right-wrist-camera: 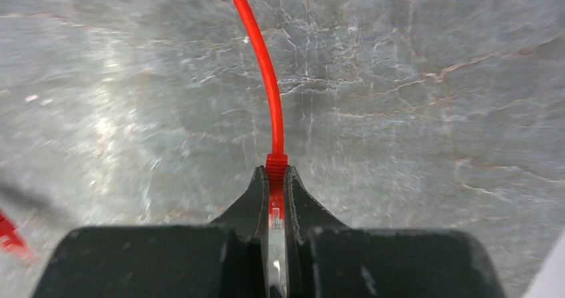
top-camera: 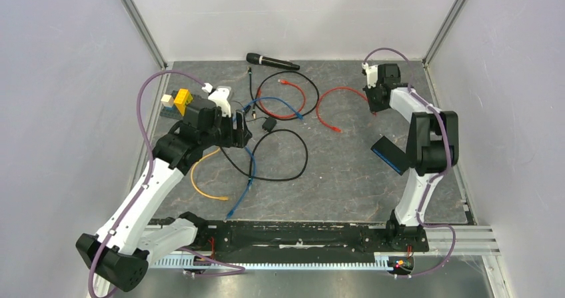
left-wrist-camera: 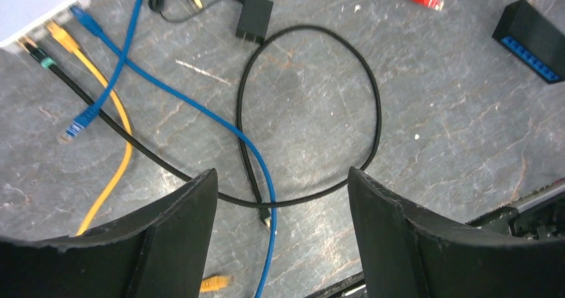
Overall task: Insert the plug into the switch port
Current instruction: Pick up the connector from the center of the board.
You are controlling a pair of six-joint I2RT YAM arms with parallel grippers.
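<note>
On our table (top-camera: 346, 165), our left gripper (left-wrist-camera: 283, 178) hangs at ten o'clock, jaws wide apart, near the pale switch (left-wrist-camera: 30, 5). At two o'clock our right gripper (right-wrist-camera: 276, 175) is clamped on the red cable's (right-wrist-camera: 263, 58) plug (right-wrist-camera: 276, 163), well apart from the switch.

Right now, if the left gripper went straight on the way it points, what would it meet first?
Likely the black cable loop, where the blue cable crosses it in front of the open left gripper, then the table. Depth is unclear.
</note>
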